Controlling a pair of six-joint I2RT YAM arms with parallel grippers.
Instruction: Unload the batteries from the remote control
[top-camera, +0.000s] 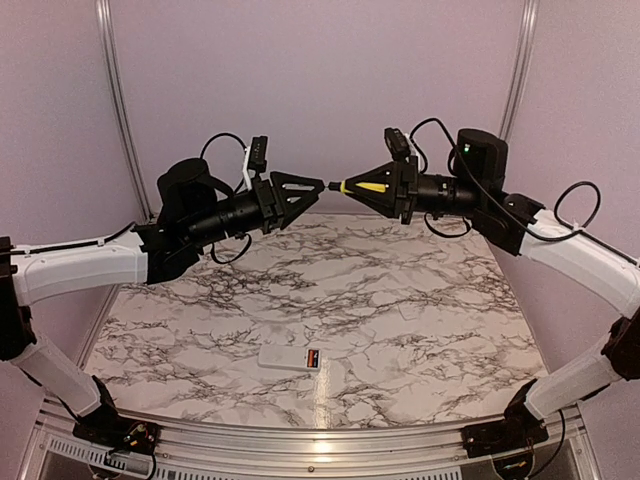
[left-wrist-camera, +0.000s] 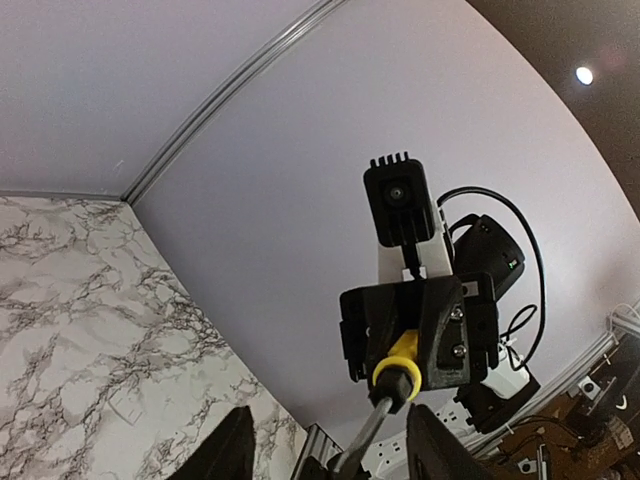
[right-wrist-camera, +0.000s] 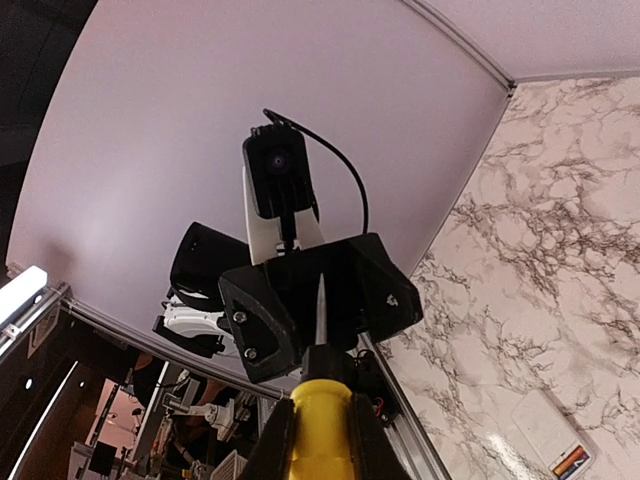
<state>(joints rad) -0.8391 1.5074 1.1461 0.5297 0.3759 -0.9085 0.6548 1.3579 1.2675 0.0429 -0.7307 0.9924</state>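
Both arms raised, forearms roughly level, grippers nose to nose high over the marble table (top-camera: 420, 330). Right gripper (top-camera: 352, 186) clamped on the yellow-handled screwdriver (top-camera: 372, 186), shaft aimed at the left gripper (top-camera: 316, 186). Left fingers (left-wrist-camera: 228, 452) parted, with the shaft tip between them, apparently not pinched. Remote control (top-camera: 288, 357) lies flat near the table's front edge, well below both grippers. Its red-and-black battery bay (top-camera: 312, 357) is at the end toward the right arm. Single batteries too small to make out.

I'm looking into a robotics lab cell — plain pale panel walls (top-camera: 320, 80) held in aluminium posts (top-camera: 117, 100), a marble-print tabletop (top-camera: 420, 290), a metal rail (top-camera: 300, 442) at the near edge, cluttered gear (right-wrist-camera: 110, 420) beyond the enclosure.
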